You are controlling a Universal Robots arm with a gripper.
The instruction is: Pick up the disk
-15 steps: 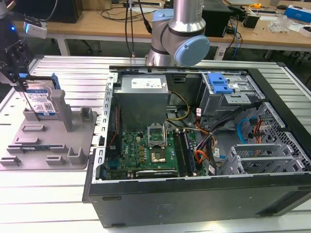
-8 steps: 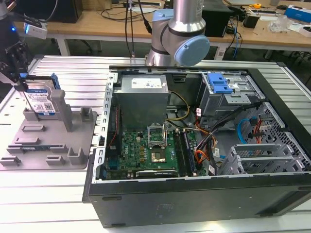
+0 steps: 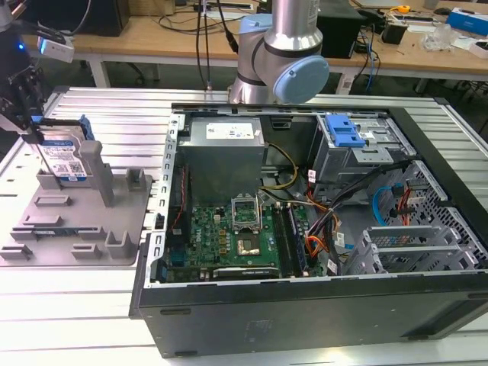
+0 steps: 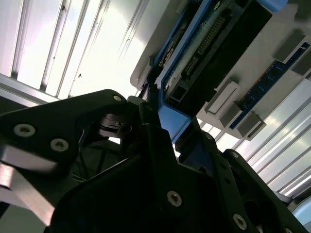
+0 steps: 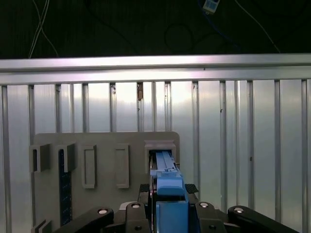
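Exterior view's left: the hand (image 3: 29,114), partly cut off by the frame edge, grips the top of the disk (image 3: 62,158), which stands upright in a slot of the grey holder (image 3: 114,221) on the counter (image 3: 91,313).

We see the gripper (image 3: 29,114) cut off by the exterior view's left edge, and in the first wrist view its black body hides the lower part of the disk (image 5: 167,194).

The counter (image 3: 114,290) is shiny metal with long grooves. On it lie a grey holder tray (image 3: 126,229) and a big open computer case (image 3: 305,320).
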